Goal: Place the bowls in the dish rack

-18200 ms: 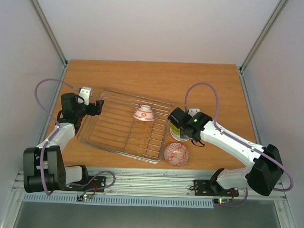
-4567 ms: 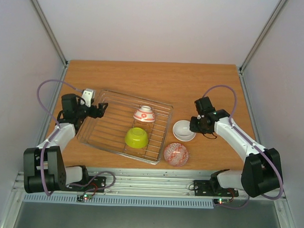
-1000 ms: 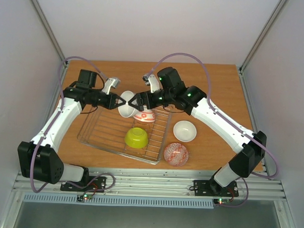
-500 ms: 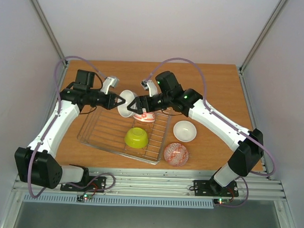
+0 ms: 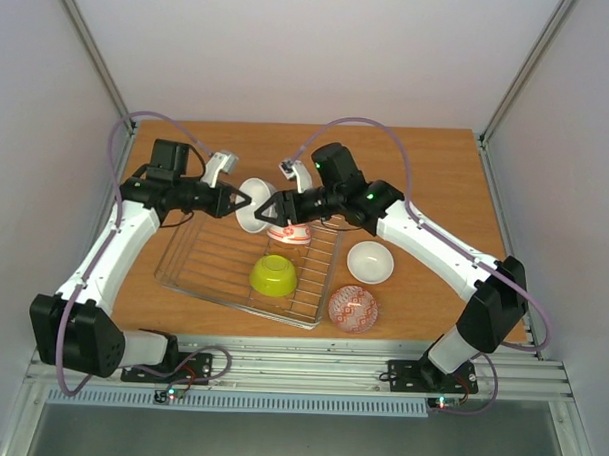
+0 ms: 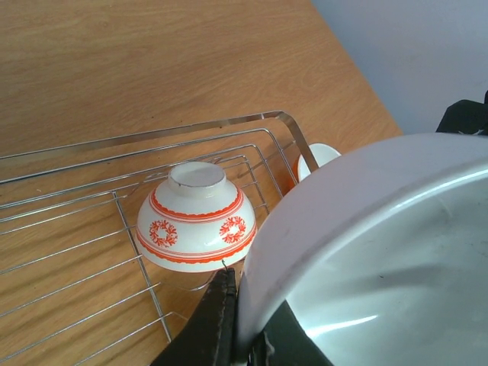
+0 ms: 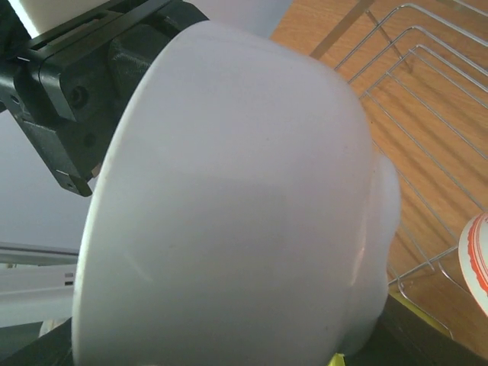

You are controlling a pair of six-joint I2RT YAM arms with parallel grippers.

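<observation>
Two grippers meet at one white bowl (image 5: 253,208), held tilted above the dish rack (image 5: 198,264). My left gripper (image 5: 238,200) is clamped on its rim. My right gripper (image 5: 268,208) sits against its outer side; I cannot tell whether it grips. An upturned red-patterned bowl (image 5: 288,230) and a lime bowl (image 5: 272,275) sit in the rack.

My claw (image 6: 244,335) pinched the rim of the plain white bowl (image 6: 366,252), which loomed just right of the red-patterned bowl (image 6: 197,217). That one sat upside down on the dish rack (image 6: 152,134) wires. Farther right of it, past the rack's corner, a second white bowl (image 6: 322,155) peeked out.
</observation>
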